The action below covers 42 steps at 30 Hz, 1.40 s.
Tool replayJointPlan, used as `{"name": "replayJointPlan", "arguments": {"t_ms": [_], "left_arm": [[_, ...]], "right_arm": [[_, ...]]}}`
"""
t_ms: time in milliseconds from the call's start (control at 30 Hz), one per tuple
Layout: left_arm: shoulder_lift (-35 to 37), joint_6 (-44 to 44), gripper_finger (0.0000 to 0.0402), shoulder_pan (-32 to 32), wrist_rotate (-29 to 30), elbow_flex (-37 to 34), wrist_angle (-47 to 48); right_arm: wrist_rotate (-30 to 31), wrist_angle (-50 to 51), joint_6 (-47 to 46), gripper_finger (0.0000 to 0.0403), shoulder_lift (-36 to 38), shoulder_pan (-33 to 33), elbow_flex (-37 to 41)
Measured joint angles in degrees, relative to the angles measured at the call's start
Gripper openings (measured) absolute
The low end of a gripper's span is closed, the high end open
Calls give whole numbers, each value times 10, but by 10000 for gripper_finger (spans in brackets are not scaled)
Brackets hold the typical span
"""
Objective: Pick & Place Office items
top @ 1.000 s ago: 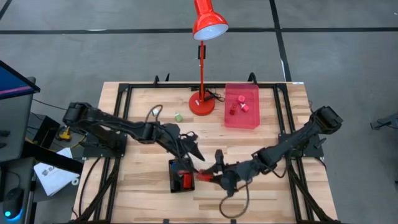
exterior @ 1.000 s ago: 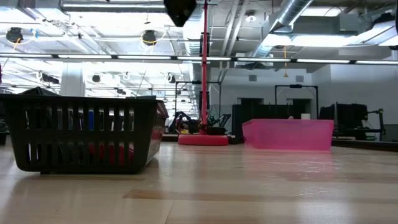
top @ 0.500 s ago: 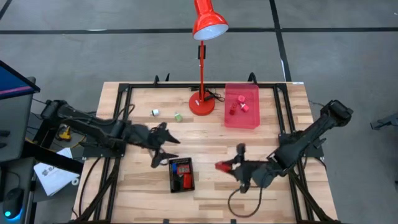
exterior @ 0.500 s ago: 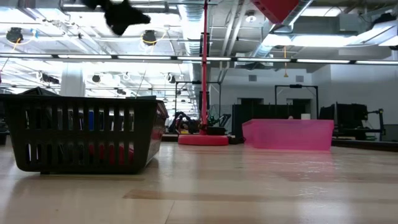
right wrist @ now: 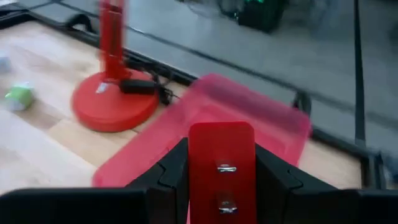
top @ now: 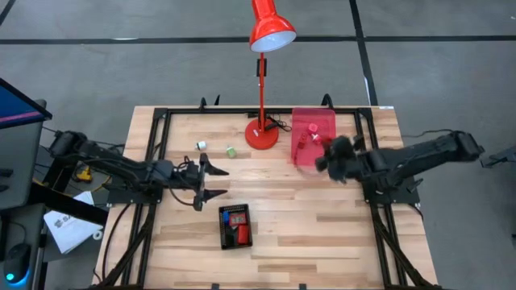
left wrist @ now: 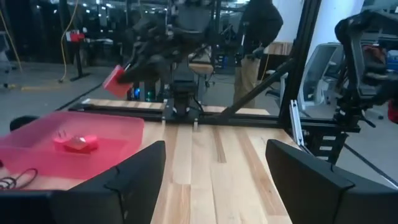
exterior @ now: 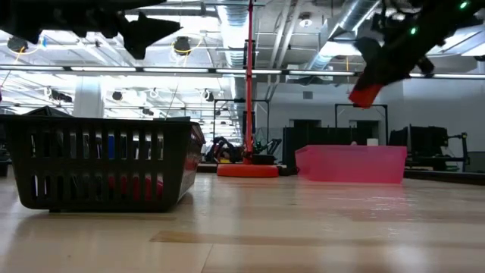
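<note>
1. Right now the right hand (top: 322, 159) hangs above the near end of the translucent red tray (top: 316, 119), clamped on a red block (right wrist: 222, 172); the right wrist view shows the block pinched between both fingers with the tray directly ahead.
2. Judging from this, the step in hand is the carry to the drop: the block is over the tray but well above its floor, as the low view shows.
3. The next move calls for lowering the block inside the tray walls, clear of the red pieces (top: 307, 139) already lying there, then parting the fingers.
4. The left hand (top: 211, 182) hovers over the worktop (top: 322, 225), its fingers spread apart and holding nothing, between the black basket (top: 235, 226) and the two loose pieces.
5. Those pieces, a white one (top: 200, 145) and a green one (top: 230, 151), lie beside the base of the desk lamp (top: 261, 133), and look like the left arm's likely next picks.
</note>
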<state>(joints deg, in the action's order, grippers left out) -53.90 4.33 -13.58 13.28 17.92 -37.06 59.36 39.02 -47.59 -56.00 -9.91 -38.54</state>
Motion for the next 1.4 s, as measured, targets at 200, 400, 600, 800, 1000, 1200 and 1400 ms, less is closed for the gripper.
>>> {"name": "replayJointPlan", "arguments": {"t_ms": [200, 400, 600, 800, 1000, 1200, 1400], "left_arm": [[15, -11, 273, -4, -7, 0, 1], [15, -11, 269, -4, -12, 0, 1], [15, -15, 269, -4, -12, 0, 1], [15, -15, 269, -4, -12, 0, 0], [15, -15, 269, -4, -12, 0, 1], [15, -8, 269, -4, -12, 0, 6], [15, 2, 269, -4, -12, 0, 17]], "right_arm": [[-131, -98, 56, 112, 28, 175, 48], [-247, -161, 73, 112, -15, 300, 77], [-327, -204, 102, 112, -106, 378, 77], [-358, -217, 133, 112, -194, 416, 47], [-355, -217, 162, 112, -241, 417, 18], [-354, -217, 181, 151, -249, 417, 5], [-340, -215, 183, 240, -238, 417, 3]]}}
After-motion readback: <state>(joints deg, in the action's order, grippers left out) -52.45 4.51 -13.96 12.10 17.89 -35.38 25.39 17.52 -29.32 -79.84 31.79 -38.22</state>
